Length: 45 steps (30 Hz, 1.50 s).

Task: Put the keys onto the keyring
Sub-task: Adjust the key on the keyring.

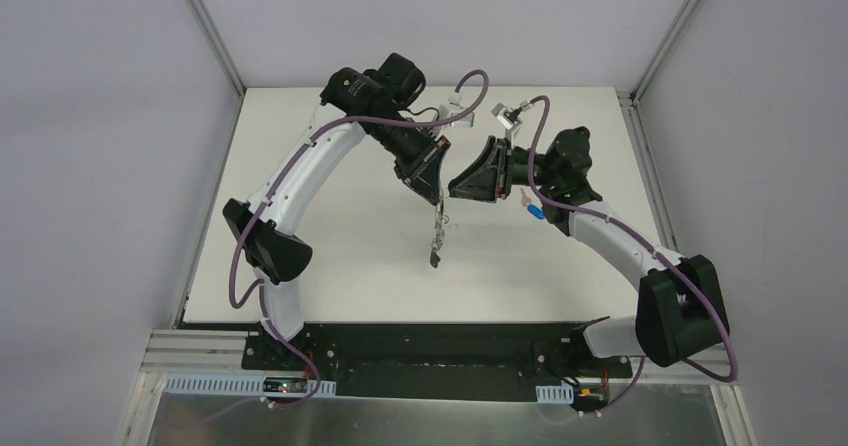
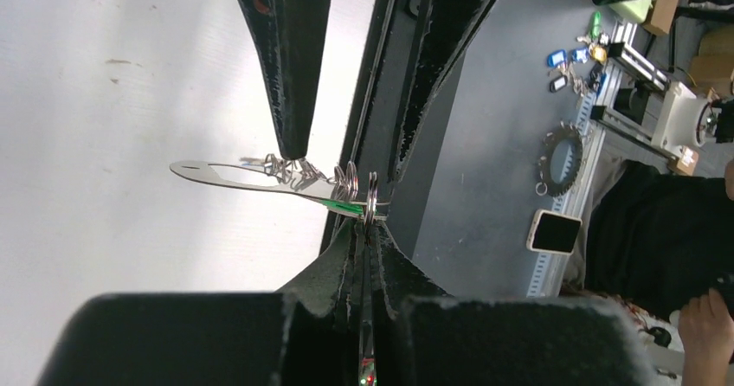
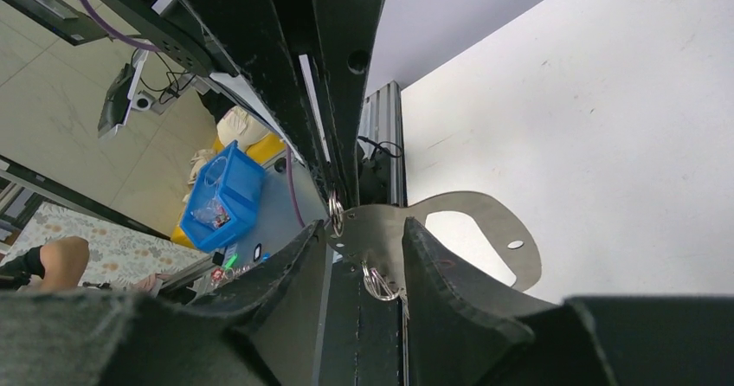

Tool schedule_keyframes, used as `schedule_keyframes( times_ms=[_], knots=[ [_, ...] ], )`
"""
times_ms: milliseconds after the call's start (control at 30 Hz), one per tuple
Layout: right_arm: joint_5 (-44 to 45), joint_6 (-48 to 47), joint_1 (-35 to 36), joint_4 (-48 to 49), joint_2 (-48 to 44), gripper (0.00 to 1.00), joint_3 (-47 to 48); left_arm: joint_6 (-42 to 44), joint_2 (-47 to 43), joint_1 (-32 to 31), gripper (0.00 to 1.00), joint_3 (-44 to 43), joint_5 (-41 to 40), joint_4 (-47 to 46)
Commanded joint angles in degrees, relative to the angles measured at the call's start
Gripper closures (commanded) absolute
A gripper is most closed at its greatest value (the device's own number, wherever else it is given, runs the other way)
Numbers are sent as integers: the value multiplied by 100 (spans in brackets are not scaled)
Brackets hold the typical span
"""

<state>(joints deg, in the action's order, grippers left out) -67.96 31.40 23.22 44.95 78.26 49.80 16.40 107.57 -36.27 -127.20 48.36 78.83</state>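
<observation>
Here, the pale grey flat oval keyring hangs in the air above the white table, between the two grippers. A row of small linked metal rings runs along one edge. The left gripper has its jaws pressed together on one of those rings, with a green plastic sliver right beside the pinch. The right gripper faces it with jaws spread, one on each side of the keyring's ring edge, gripping nothing. A tiny blue-headed silver key lies on the table just beside the right arm, apart from the keyring. Off the table, a blue plastic crate holds small items too blurred to name.
</observation>
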Motion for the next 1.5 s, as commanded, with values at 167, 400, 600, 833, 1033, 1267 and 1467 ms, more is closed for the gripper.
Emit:
schedule_keyframes(
  times_ms=[167,400,600,833,1033,1267,1467],
  knots=[
    [-204,-198,183,60,-220,59,166,179,131,-155,100,-326,-57,573],
    [-192,-281,323,-54,-132,69,192,159,184,-202,100,-319,-99,546],
    [-159,-238,371,-69,-75,93,248,157,205,-200,100,-316,-137,521],
    [145,262,350,286,-32,100,282,208,136,-196,97,-249,-247,371],
    [586,884,191,580,103,100,263,9,-243,-196,83,231,-364,-344],
    [631,911,164,620,123,100,187,-152,-281,-189,73,280,-392,-612],
    [470,763,29,669,41,100,97,-130,-534,-10,61,356,-463,-730]
  ],
)
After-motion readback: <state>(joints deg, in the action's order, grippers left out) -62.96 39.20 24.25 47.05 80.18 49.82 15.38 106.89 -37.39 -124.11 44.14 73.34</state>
